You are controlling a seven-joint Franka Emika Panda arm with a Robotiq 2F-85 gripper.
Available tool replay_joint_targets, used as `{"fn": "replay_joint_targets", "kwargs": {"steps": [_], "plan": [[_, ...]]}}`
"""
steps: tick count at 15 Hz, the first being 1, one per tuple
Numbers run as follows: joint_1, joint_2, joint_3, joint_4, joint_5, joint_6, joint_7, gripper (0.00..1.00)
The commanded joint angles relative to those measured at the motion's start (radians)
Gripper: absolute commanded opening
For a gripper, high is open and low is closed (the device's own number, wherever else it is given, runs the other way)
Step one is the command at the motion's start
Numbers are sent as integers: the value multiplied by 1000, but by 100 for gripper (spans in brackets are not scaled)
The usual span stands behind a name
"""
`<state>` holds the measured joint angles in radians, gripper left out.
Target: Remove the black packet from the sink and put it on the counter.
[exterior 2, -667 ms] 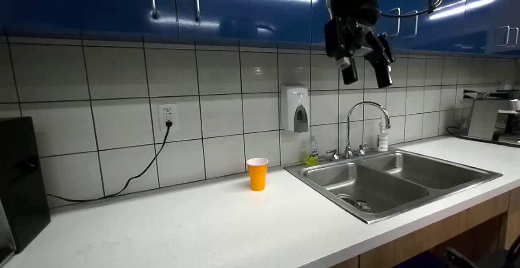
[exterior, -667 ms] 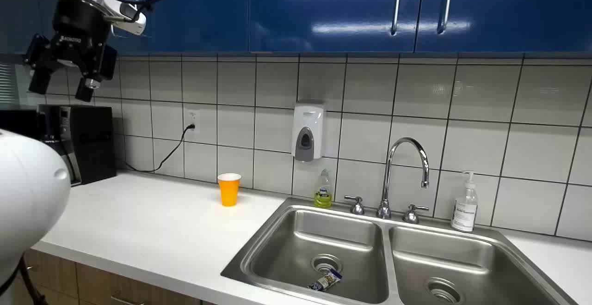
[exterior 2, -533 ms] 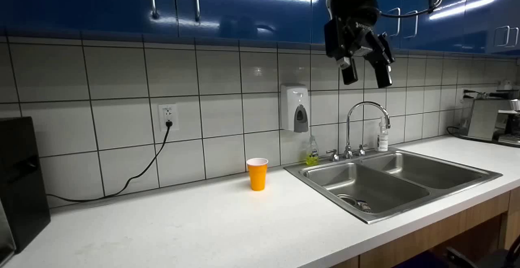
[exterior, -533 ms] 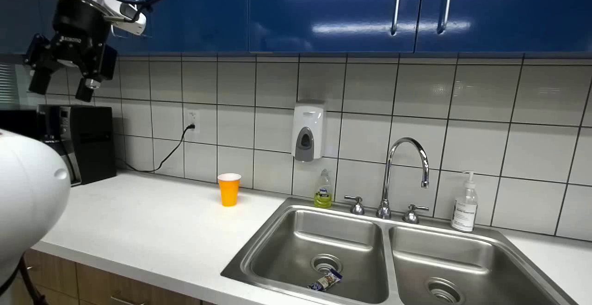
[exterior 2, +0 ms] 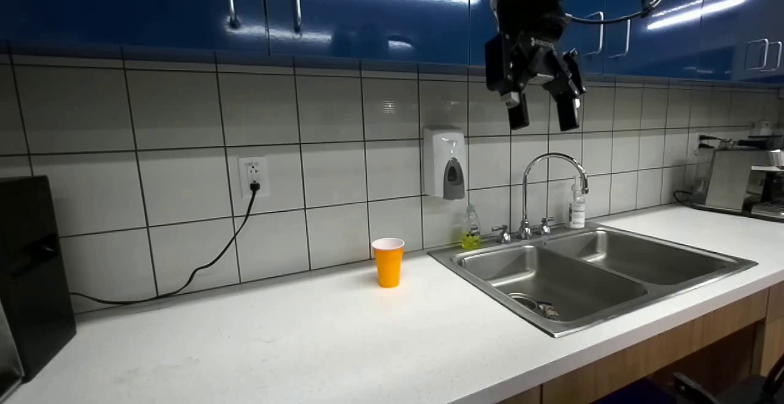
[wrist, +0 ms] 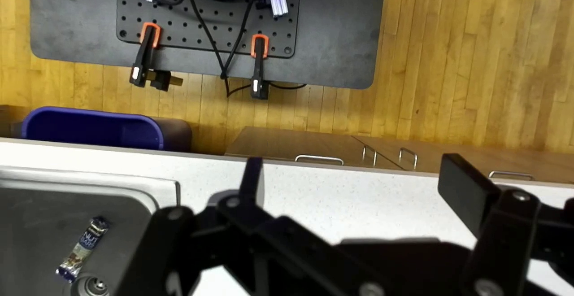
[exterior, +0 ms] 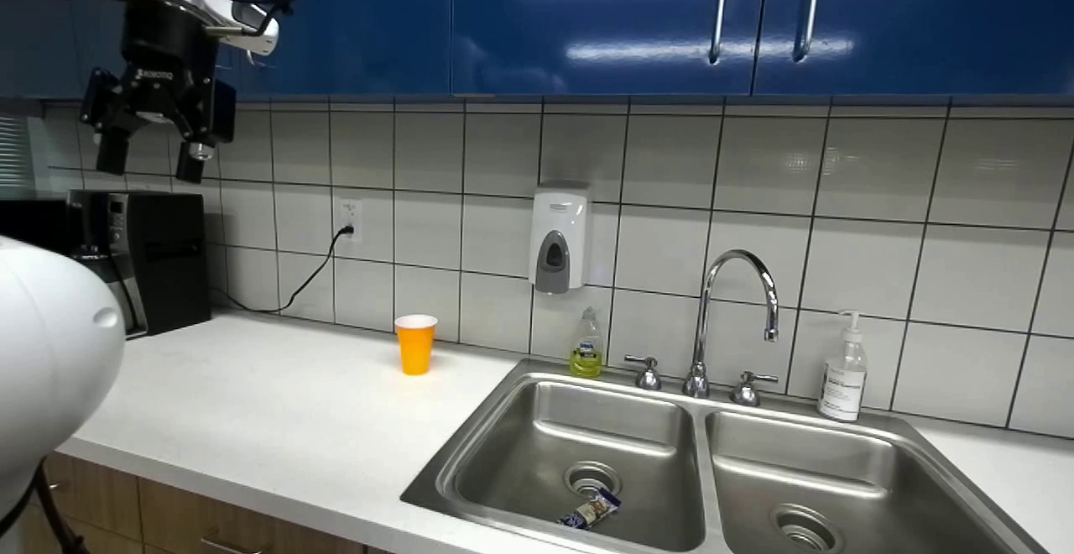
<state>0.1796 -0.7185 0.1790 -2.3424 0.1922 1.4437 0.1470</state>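
In an exterior view, the Robotiq gripper (exterior: pixel 151 162) hangs with its jaws spread wide. On the white table (exterior: pixel 268 403), at four o'clock from the gripper, an orange cup (exterior: pixel 415 348) stands upright. Farther right, in the left basin (exterior: pixel 508 472) of the stainless-steel sink (exterior: pixel 430 491), the nut bar packet (exterior: pixel 591 509) lies at six o'clock from the drain (exterior: pixel 591 477).

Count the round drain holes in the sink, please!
2. In an exterior view, the left drain is in the left basin, with the packet; the right drain is in the right basin. Part of the sink is cut off there, but I see no more.
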Motion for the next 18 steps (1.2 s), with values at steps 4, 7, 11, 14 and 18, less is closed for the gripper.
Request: {"fn": "replay_joint_targets", "kwargs": {"steps": [4,7,11,14,18], "plan": [[-58,-48,-7,-25,9,158,26,100],[-79,-47,-27,-40,7,205,31,100],[-124,-44,-79,-71,0,238,29,100],[-170,-42,-130,-89,-9,246,23,100],[-246,-30,-199,-92,-41,242,14,100]]}}
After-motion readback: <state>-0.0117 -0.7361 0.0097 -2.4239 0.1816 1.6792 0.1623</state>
